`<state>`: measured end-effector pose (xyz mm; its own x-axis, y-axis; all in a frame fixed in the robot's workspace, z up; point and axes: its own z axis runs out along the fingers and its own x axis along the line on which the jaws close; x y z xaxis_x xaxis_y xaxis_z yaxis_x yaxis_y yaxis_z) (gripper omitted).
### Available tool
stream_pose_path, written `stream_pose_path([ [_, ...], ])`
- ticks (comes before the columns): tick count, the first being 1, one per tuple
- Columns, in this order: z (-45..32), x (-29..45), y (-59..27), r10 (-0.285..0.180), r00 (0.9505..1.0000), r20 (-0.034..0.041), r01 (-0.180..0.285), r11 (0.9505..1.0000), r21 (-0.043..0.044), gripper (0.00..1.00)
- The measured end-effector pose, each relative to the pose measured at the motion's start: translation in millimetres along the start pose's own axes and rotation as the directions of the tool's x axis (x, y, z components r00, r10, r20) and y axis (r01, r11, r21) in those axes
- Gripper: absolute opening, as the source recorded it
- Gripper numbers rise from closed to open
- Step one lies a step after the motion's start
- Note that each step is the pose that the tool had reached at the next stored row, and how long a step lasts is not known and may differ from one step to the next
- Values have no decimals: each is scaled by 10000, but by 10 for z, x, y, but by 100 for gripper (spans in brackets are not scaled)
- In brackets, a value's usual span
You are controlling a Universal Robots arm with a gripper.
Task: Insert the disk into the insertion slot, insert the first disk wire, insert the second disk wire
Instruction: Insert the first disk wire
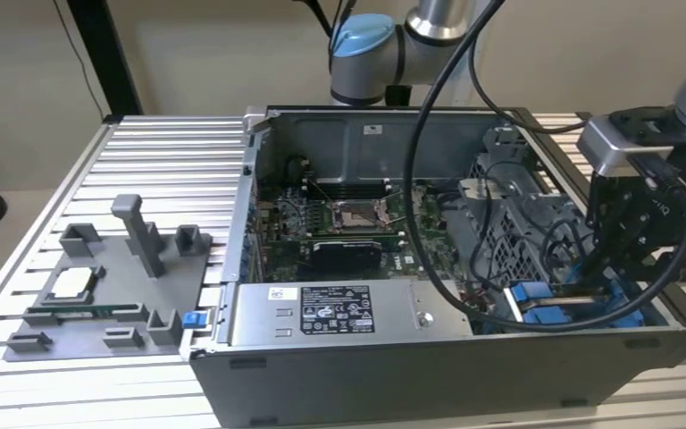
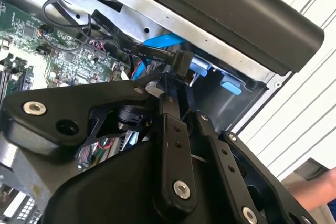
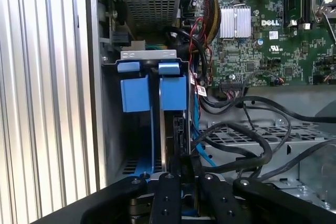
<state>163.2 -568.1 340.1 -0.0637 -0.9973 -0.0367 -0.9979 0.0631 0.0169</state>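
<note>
So the disk (image 3: 173,94) looks seated. In the first wrist view its blue carrier stands edge-on down in the slot (image 3: 131,167), just beside a second blue carrier (image 3: 135,92). It sits on edge because that's how the bay's rails take it. I'd call the disk step done and this the wire part.

The gripper (image 3: 181,157) hangs right over the disk's exposed end. Its jaws are narrow and, far as I can tell, pinched on a small black plug (image 2: 181,65). The second wrist view shows that plug at the fingertips, with its flat black wire (image 2: 134,50) trailing off toward the board (image 2: 58,61). Holding the plug body rather than the wire keeps it square to the socket, I guess. Can't tell whether it's in the disk yet, since the fingers hide the joint.

In the exterior view the arm reaches down into the case (image 1: 439,375) at that view's right, beyond the PSU box (image 1: 319,313).
</note>
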Motion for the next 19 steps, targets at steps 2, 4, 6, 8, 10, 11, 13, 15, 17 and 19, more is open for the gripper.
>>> stream_pose_path([
  [2,0,-7,1,1,10000,-4,-1,10000,1,0],
  [4,8,-7,0,0,10000,-5,0,10000,16,0],
  [6,37,-6,0,0,10000,-3,0,10000,27,0],
  [8,65,-4,0,-1,10000,-21,1,10000,32,0],
  [10,92,-4,0,0,10000,-10,0,10000,30,0],
  [11,96,-3,0,0,10000,-4,0,10000,30,0],
  [13,96,-4,0,1,10000,11,-1,10000,29,0],
  [15,25,-6,1,1,10000,10,-1,10000,30,100],
  [17,-69,-10,3,0,10000,2,0,10000,30,100],
  [19,-159,-13,4,0,10000,-3,0,10000,30,100],
])
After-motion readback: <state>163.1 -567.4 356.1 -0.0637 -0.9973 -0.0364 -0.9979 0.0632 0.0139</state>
